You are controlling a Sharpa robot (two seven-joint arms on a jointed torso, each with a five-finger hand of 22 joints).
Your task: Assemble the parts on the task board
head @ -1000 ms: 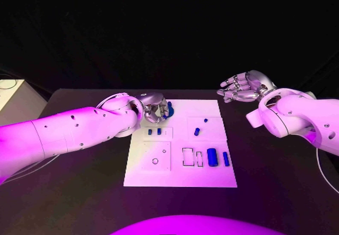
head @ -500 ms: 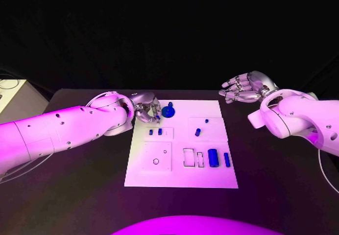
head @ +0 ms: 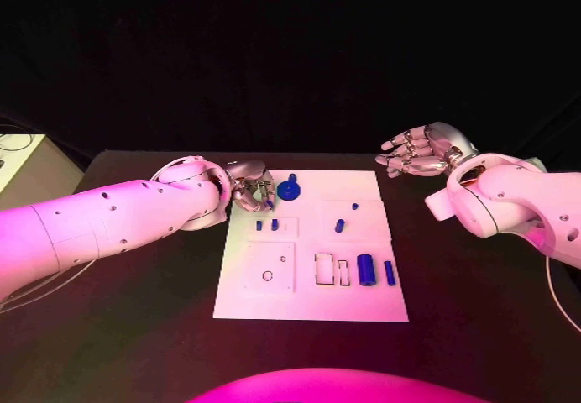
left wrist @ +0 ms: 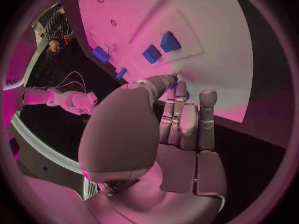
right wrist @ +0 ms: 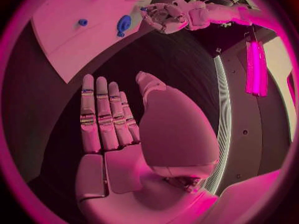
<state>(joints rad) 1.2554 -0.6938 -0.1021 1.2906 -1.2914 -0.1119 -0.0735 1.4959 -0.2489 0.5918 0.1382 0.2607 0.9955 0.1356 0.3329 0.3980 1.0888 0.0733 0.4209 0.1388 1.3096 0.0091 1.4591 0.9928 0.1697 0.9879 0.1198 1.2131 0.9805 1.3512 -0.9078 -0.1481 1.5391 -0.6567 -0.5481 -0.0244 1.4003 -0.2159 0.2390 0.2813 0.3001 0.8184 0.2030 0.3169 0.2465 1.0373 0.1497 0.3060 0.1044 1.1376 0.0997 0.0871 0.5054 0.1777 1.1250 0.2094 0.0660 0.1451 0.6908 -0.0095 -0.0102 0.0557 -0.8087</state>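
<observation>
The white task board lies mid-table. A round blue part with a knob sits at its far left corner, also seen as the round part. My left hand hovers just left of that part, off the board's edge, holding a small blue peg at its fingertips; its fingers reach forward with the thumb close to them. Two small blue pegs stand near it, two more to the right. Two blue cylinders lie at the right. My right hand is raised beyond the far right corner, fingers spread, empty.
Empty outlined recesses and small holes mark the board's near half. A pale box stands at the table's far left. Black tabletop surrounds the board on all sides.
A second ago my left hand was over the round blue part. It has drawn back to the left, leaving the part on the board. The right hand has barely moved.
</observation>
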